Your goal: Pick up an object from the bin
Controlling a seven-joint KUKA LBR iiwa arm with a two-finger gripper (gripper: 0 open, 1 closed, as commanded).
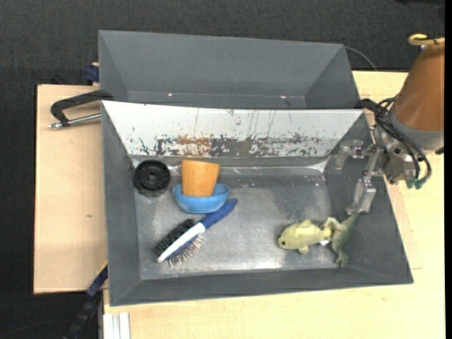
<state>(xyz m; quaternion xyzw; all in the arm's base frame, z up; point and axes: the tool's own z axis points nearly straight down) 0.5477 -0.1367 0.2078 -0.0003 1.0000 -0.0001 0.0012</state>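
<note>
camera view: the claw [361,202] hung at the right side of the grey bin [254,221], just above a yellow-green soft toy [304,236] on the near-right floor. how far open it was could not be told, and nothing showed in its hold. well apart to the left lay a black cap [151,176], an orange cup [200,177] touching a blue scoop [205,203], and a brush [182,241]. the pick seemed not yet made — grasping and lifting were left.

Single camera, high over the bin [247,235].
We look down at a slant from the near side, far wall at top; the whole bin fits in frame with margin, arm [424,97] at the view's right edge.
</note>
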